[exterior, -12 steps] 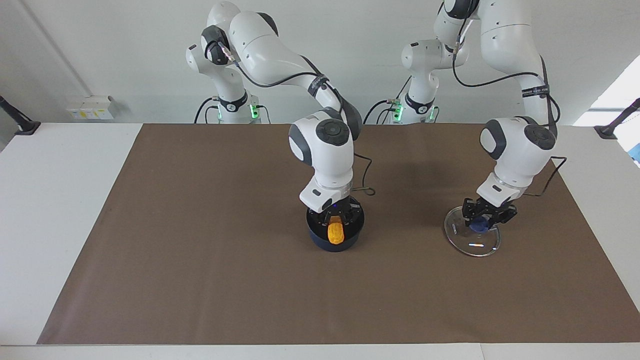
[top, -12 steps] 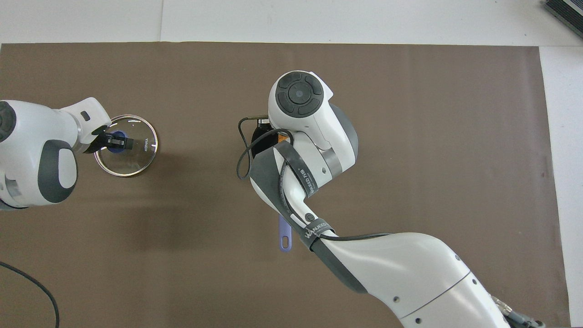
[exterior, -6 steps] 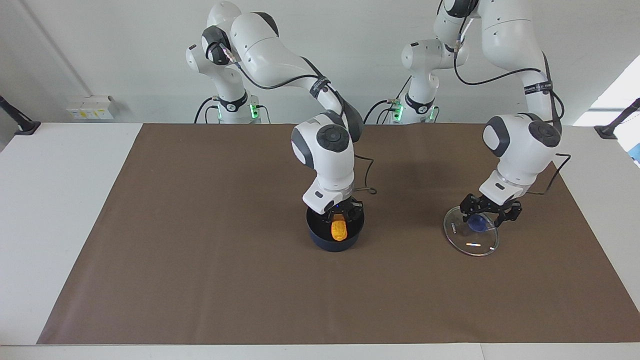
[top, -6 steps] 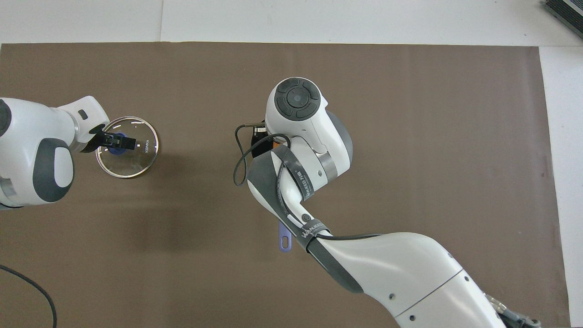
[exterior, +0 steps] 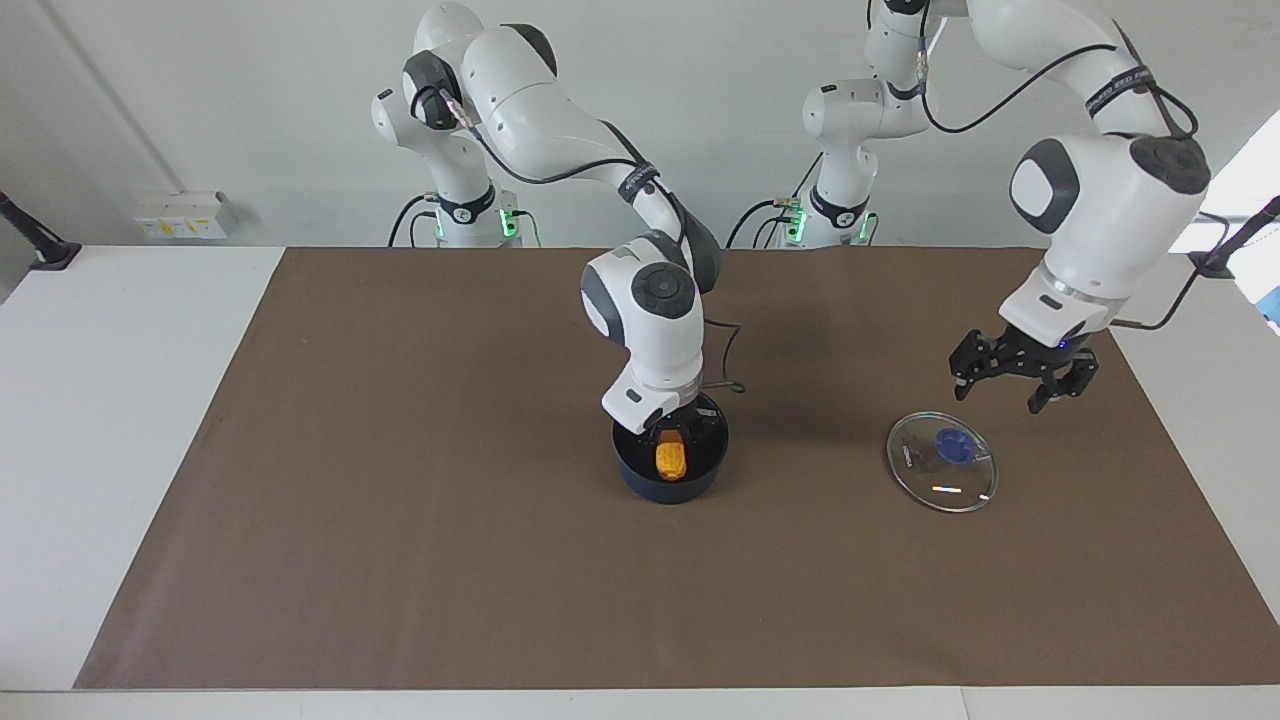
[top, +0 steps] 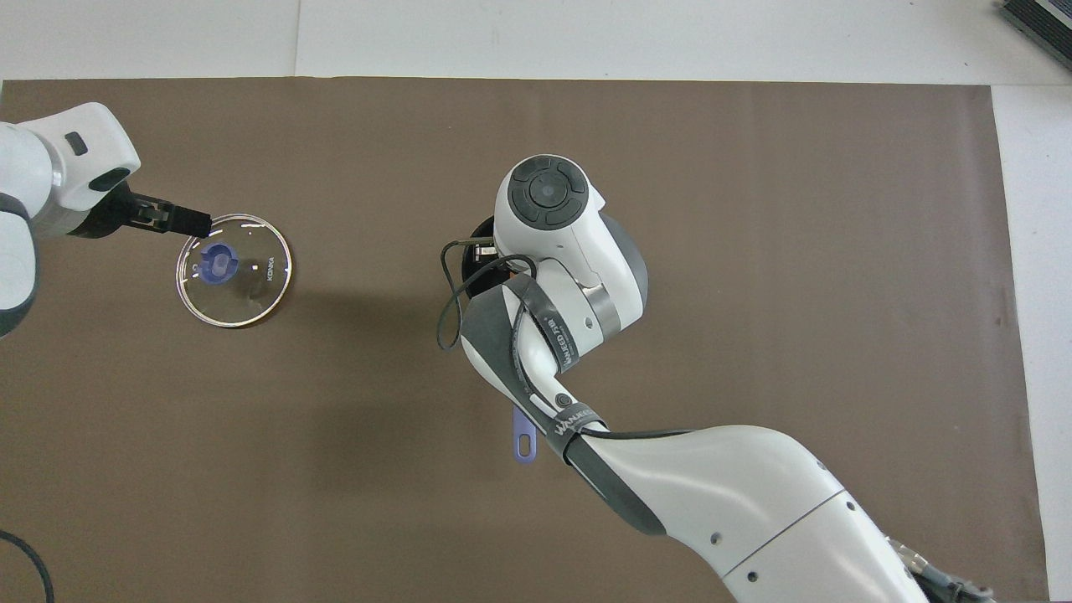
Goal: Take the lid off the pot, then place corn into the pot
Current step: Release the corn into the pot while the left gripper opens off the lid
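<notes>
We saw the pot [exterior: 670,478] sitting near the middle of the brown mat [exterior: 400,500], with its long blue handle [top: 523,435] pointing toward the robots. The right gripper [exterior: 672,436] was down inside the pot, and the corn [exterior: 669,458] was in the pot too, right at its tips. We could not tell if the claw was pinching the corn or had let it go, because the fingers were tucked in the dark pot. From above, the right arm covered most of the pot, so only a bit of its rim showed. The lid [exterior: 942,461] lay flat on the mat, well apart from the pot, toward the left arm's end of the table. Its blue knob [top: 219,263] faced up and nothing touched it. The left gripper [exterior: 1020,381] hung in the air above the mat beside the lid, with its two fingers [exterior: 962,372] spread wide apart and holding nothing.
</notes>
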